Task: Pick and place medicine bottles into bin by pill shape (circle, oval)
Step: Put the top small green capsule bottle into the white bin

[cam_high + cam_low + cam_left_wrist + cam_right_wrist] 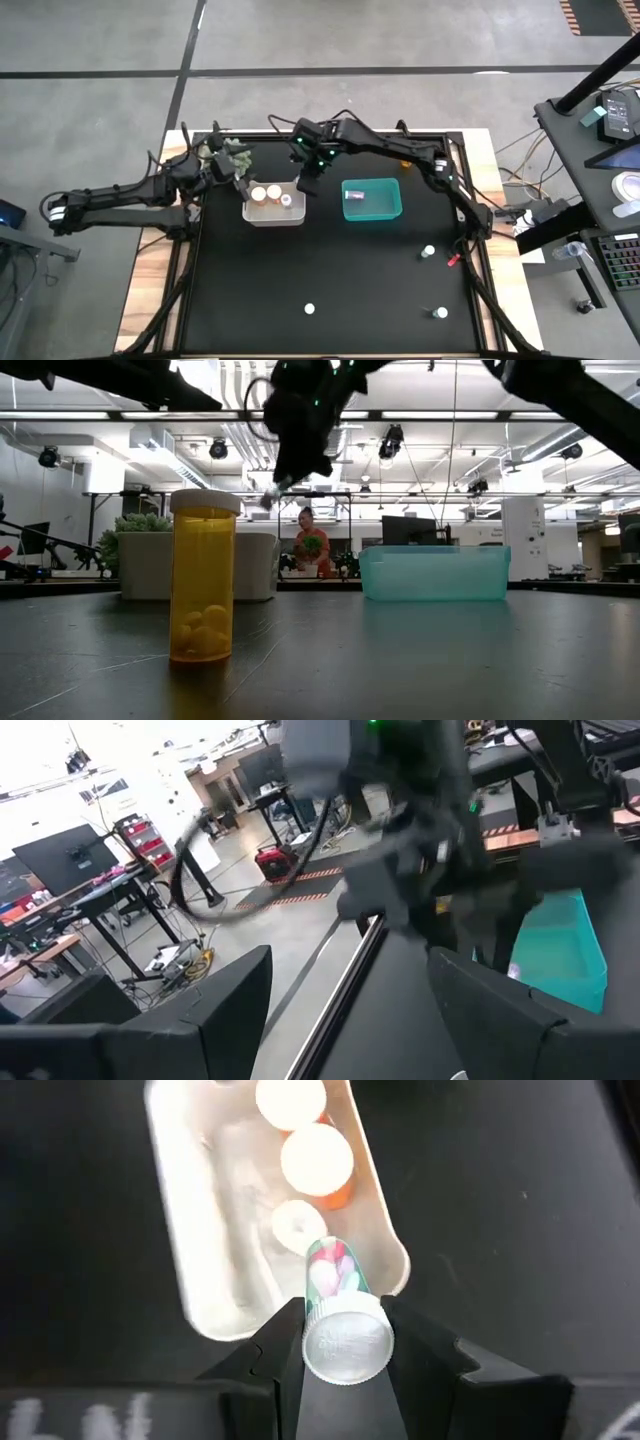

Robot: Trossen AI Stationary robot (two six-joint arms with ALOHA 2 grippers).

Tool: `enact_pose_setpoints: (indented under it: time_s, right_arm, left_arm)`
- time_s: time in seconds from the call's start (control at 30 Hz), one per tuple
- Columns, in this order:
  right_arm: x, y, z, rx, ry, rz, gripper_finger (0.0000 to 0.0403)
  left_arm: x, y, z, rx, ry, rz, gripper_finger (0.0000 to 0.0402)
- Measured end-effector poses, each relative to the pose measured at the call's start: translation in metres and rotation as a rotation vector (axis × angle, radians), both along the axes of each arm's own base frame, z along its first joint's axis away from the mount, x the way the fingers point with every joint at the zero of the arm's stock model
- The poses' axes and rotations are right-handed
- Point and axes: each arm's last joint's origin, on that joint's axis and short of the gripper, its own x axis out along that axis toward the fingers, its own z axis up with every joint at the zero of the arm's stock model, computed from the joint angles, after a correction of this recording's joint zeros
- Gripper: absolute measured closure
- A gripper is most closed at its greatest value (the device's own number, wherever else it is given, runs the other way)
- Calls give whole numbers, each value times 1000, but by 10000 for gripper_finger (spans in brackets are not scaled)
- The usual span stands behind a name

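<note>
A clear pill bottle point(338, 1320) is pinched by the right gripper point(345, 1342) above the white bin point(205, 1230). The left gripper point(340, 1010) is held spread beside that bin.

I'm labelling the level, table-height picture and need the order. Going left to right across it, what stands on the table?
Green plant → amber pill bottle with white cap → white tub → teal tub. The right claw hangs above the white tub, holding a small bottle.
</note>
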Motion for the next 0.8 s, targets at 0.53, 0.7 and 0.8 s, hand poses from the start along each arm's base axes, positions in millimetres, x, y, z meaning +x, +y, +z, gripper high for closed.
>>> enact_pose_setpoints:
  time_s: [0.53, 0.7, 0.8]
  right_arm:
    - [24, -10, -58, -25, 72, 56, 291]
    - [28, -11, -71, -19, 88, 57, 271]
    - [28, -11, -71, -20, 84, 57, 253]
  left_arm:
    - [10, 2, -3, 7, 12, -1, 149]
    - [12, 3, -4, 15, 20, -1, 149]
    - [12, 3, -4, 20, 23, -1, 149]
